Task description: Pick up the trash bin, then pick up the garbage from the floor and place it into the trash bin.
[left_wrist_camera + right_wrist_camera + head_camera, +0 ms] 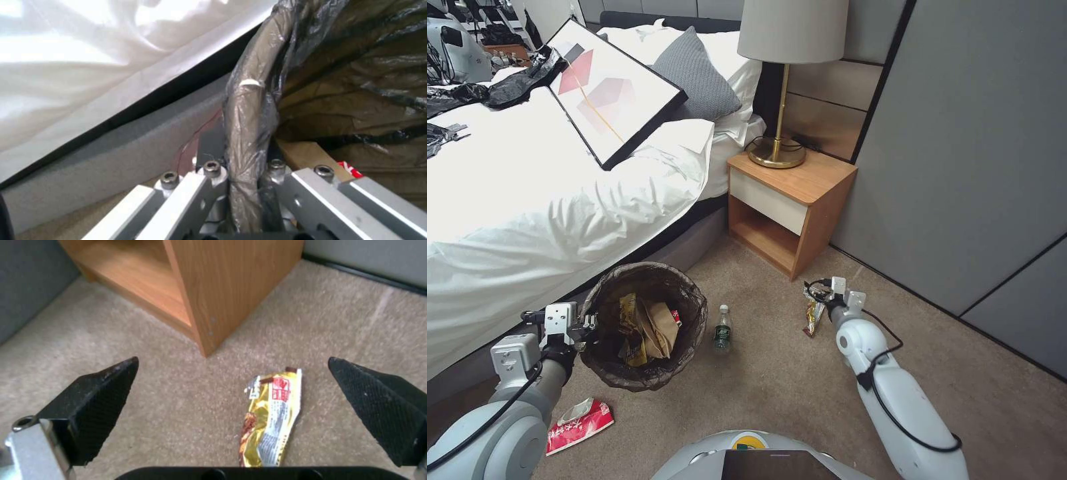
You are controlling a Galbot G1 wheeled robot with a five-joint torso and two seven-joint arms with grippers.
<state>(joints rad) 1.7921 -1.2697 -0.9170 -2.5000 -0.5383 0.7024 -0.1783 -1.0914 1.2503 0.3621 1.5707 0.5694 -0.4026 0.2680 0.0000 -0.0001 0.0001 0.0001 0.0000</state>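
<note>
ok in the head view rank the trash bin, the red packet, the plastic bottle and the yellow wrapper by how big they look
1. trash bin, clearly largest, its rim held by the left hand
2. red packet, though it lies nearer the camera
3. plastic bottle and yellow wrapper by the right hand: too alike to rank

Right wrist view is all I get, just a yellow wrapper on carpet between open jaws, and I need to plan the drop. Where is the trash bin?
Observer: The trash bin is gripped by the left gripper, jaws shut on its bag-lined rim, beside the bed.
Operator: Anything already inside?
Observer: Yes, a brown paper scrap and yellow wrappers.
Operator: Other litter to collect?
Observer: A small bottle stands right of the bin; a red-and-white packet lies closer to the robot.
</note>
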